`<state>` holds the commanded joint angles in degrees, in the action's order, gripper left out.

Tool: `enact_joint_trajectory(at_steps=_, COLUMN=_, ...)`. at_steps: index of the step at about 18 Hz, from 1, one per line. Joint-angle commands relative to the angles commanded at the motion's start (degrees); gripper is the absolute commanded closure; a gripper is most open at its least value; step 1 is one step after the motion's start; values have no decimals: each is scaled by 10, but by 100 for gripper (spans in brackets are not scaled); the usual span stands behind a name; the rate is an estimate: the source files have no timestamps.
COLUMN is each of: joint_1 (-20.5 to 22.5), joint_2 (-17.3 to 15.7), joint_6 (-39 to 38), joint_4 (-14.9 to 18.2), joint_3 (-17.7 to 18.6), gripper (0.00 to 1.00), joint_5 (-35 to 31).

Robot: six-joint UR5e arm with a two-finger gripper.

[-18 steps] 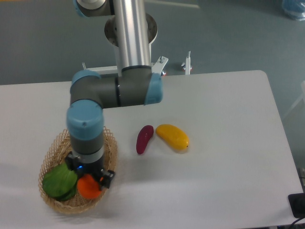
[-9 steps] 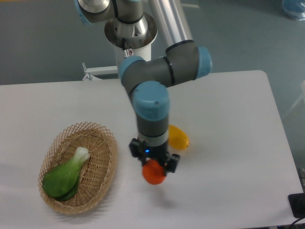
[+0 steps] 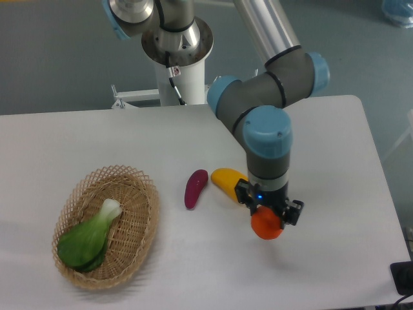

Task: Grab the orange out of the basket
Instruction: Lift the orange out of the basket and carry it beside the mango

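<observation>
- Two-finger gripper (image 3: 268, 216) points straight down over the right half of the white table (image 3: 335, 161), clamped on the small round bright orange fruit (image 3: 266, 225), which shows below the black finger mounts.
- Orange fruit is well clear of the oval tan wicker basket (image 3: 145, 213); it hangs clearly above the tabletop.
- Basket sits at front left and holds only a green leafy vegetable with a pale stalk (image 3: 85, 239), lying along its length.
- Elongated yellow mango-shaped fruit (image 3: 226, 179) lies just left of the gripper, partly hidden behind the wrist.
- Dark red-purple elongated vegetable (image 3: 195, 188) lies beside the yellow fruit, between it and the basket, apart from both.
</observation>
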<state>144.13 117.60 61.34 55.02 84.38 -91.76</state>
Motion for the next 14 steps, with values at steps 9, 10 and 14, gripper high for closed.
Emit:
enact_joint_trajectory(at_steps=9, joint_1=21, joint_2=-1, joint_6=39, joint_4=5, joint_3=-9, gripper=56, joint_5=2)
enact_joint_trajectory(at_steps=10, joint_1=21, joint_2=-2, joint_6=39, joint_4=6, joint_3=-10, gripper=57, joint_5=-1)
enact_joint_trajectory(at_steps=14, joint_1=20, joint_2=-3, joint_6=38, joint_4=6, joint_3=-7, gripper=57, joint_5=-3)
